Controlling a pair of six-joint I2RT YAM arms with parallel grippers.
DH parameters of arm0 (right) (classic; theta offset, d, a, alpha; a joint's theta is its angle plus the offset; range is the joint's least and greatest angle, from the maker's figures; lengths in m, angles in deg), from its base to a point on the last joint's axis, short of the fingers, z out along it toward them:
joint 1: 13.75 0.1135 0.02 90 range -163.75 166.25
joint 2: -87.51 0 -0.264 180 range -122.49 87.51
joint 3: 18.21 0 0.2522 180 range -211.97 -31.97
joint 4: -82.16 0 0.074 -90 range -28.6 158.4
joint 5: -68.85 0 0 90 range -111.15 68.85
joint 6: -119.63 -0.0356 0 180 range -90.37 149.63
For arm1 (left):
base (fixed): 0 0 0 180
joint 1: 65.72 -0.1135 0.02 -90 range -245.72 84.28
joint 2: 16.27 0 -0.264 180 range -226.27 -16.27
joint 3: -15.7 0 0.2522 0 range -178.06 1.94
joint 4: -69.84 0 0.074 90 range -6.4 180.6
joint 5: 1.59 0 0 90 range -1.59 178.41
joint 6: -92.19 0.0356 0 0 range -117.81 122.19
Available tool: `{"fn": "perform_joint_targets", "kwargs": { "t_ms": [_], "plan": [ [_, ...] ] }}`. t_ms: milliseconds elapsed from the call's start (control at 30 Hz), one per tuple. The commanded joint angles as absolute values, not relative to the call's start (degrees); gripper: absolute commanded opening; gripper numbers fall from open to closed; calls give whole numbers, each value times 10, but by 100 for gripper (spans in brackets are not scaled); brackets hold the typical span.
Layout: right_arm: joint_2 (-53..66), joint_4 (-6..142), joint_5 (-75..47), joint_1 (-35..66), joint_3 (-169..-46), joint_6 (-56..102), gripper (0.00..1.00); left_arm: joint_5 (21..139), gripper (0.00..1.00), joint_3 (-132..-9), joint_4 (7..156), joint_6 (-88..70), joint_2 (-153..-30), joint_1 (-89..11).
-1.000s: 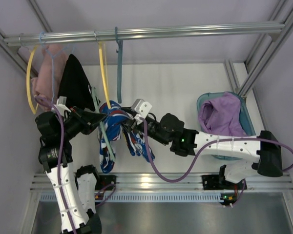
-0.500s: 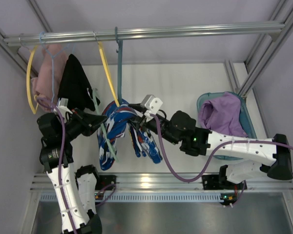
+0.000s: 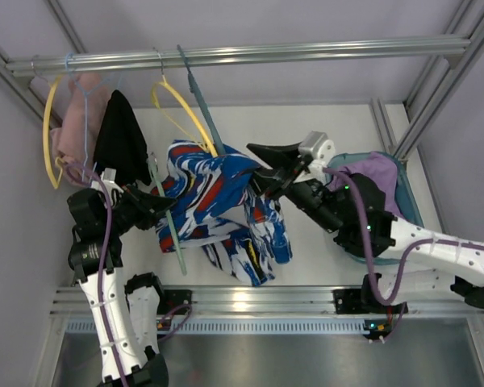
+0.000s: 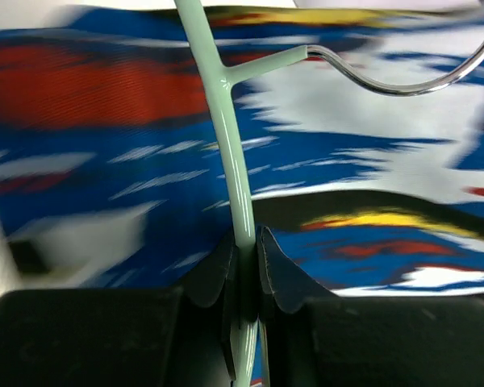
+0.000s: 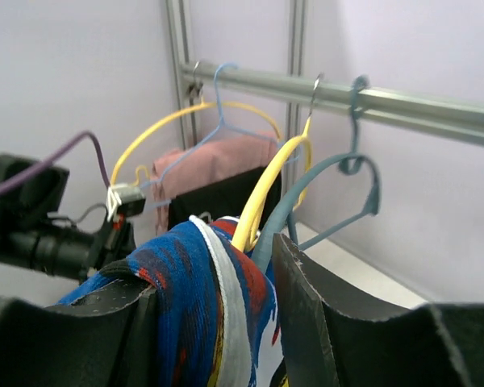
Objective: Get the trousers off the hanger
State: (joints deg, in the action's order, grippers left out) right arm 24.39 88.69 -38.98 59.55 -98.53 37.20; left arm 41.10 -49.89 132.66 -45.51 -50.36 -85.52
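**A:** Where to look for the trousers [image 3: 218, 197]?

**B:** Centre of the top view. Draped over the hanger [image 4: 223, 113] at their 9 o'clock edge, stretched toward 3 o'clock, sagging loose at 6 o'clock.

**A:** Likely to handle how?

**B:** Looks soft, light and floppy. Bunches readily and probably slides well over smooth plastic, though apt to catch at the bar's ends. No risk of breakage. Best taken by a thick fold near the 3 o'clock edge, well away from the bar, then drawn off sideways rather than yanked.

**A:** And the hanger?

**B:** Thin, pale green, probably springy, so liable to flex under a hard tug. Wants a firm hold on the bar, close beside the cloth. Worth minding the yellow hanger [image 5: 266, 189] and the slate-blue hanger [image 5: 353, 129] at 12 o'clock of the trousers, hard against the cloth: a possible tangle.

**A:** Jaws?

**B:** Left gripper [image 4: 246, 242]: pressed together on the green bar, pinching it squarely. Right gripper [image 5: 218, 314]: closed round a fat bunch of the patterned fabric, with cloth filling the gap between the fingers.
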Motion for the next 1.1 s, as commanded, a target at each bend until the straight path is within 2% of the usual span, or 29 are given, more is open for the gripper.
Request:
{"fn": "perform_joint_targets", "kwargs": {
  "t_ms": [0, 300, 633, 900, 1067],
  "plan": [
    [320, 1027, -415, 579, -1040, 348, 0, 444, 0, -498, 1315, -404, -509, -859],
    [407, 931, -393, 518, -1034, 313, 0, 444, 0, -509, 1315, -393, -520, -858],
    [433, 914, -393, 350, -1111, 316, 0, 438, 0, -514, 1314, -392, -523, -859],
    [330, 1035, -454, 338, -1210, 528, 0, 427, 0, -527, 1313, -396, -531, -859],
    [201, 1092, -443, 326, -1372, 630, 0, 416, 0, -538, 1313, -399, -527, -859]
  ]
}}
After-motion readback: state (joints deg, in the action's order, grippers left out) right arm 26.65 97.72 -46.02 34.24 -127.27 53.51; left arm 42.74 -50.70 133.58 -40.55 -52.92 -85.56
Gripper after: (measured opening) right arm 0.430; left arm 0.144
